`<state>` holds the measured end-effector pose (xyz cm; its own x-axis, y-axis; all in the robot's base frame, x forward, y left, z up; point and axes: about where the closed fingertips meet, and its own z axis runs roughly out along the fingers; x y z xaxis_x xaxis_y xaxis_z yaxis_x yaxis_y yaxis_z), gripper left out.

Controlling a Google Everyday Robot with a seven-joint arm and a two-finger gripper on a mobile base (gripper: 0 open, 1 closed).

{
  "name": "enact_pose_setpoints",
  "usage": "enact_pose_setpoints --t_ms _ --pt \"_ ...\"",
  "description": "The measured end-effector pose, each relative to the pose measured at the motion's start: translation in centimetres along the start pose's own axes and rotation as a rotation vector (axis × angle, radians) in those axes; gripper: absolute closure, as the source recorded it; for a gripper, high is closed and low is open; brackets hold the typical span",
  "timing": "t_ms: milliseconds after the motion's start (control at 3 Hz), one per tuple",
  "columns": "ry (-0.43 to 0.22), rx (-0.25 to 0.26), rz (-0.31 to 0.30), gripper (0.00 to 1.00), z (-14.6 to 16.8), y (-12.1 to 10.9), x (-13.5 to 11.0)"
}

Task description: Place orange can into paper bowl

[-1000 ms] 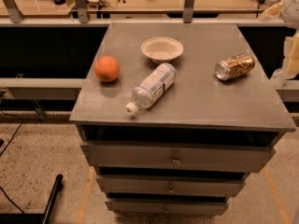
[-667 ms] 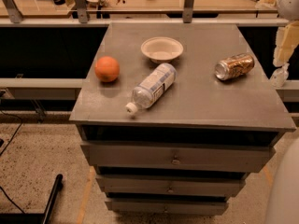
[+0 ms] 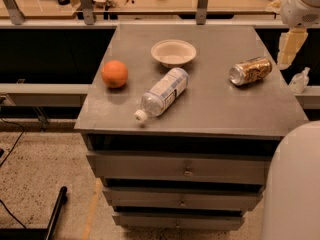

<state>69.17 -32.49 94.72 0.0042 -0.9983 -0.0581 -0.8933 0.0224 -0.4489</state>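
Grey drawer cabinet, clear bottle lying at its middle, paper bowl at far centre, orange can on its side at right, well apart from bowl, orange fruit at left, gripper hanging beyond right edge, holding nothing, openness cannot be told

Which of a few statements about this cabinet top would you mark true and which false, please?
1. The can lies on its side on the cabinet top. True.
2. The can sits in the bowl. False: the bowl is empty, and the can lies apart from it, to its right in the picture.
3. The bottle stands upright. False: it lies on its side, cap toward the front edge.
4. The orange sits left of the bottle in the picture. True.
5. The gripper holds the can. False: it hangs at the cabinet's right edge, apart from the can.
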Motion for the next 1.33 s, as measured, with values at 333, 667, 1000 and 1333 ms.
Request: enact_pose_setpoints --t_ms 333,667,1000,1333 --pt "0.001 -0.005 0.001 0.00 0.5 0.0 0.0" --pt "0.002 -0.045 0.001 0.00 2.1 0.6 0.0" --pt "-0.021 -0.136 -0.027 0.00 5.3 2.6 0.0" --pt "-0.044 -0.164 -0.055 0.00 7.1 3.5 0.2"
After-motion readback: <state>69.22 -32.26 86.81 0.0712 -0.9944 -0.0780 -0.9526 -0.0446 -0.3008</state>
